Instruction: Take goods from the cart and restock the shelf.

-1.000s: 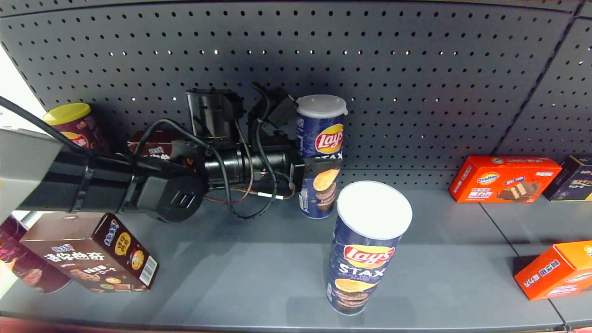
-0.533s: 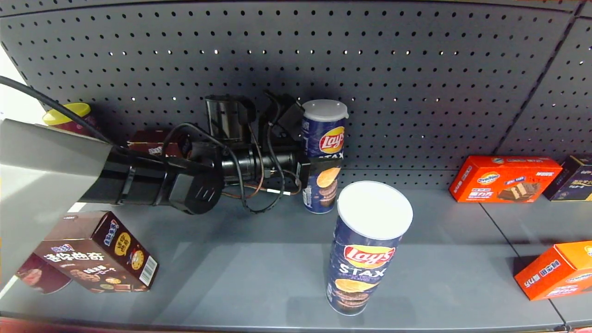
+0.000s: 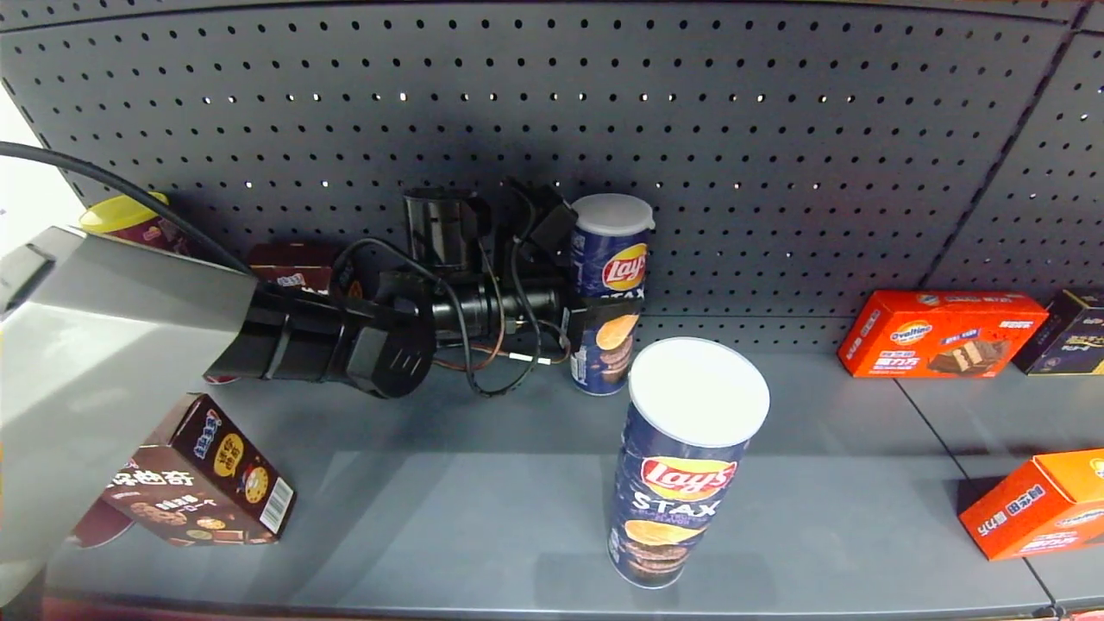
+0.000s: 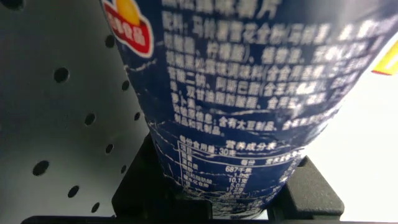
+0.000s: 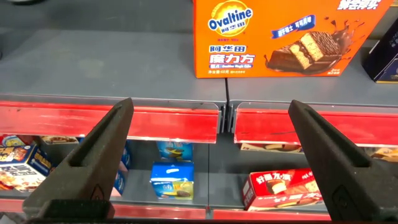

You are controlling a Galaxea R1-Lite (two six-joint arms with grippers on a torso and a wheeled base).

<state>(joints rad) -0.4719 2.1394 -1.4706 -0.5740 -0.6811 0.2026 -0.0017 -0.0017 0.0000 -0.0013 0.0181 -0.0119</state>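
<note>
Navy white-lidded chip can (image 3: 611, 259) upright in left gripper (image 3: 602, 316).

Setting: retail shop aisle. Grey perforated metal back panel (image 3: 776, 129) above a grey metal shelf deck (image 3: 483, 483) carrying packaged stock: an orange cardboard snack box (image 3: 940, 332) and a dark blue cylindrical crisp can (image 3: 681, 483). Red plastic price-strip rails (image 5: 168, 121) span between the black fingers (image 5: 93, 162) of the right gripper (image 5: 210, 109). Small blue biscuit packs (image 5: 174, 180) sit on the tier beyond the fingers.

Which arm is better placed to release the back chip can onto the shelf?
Left. The left gripper is shut on the blue can, upright near the pegboard. The right gripper is open and empty, facing an orange box.
</note>
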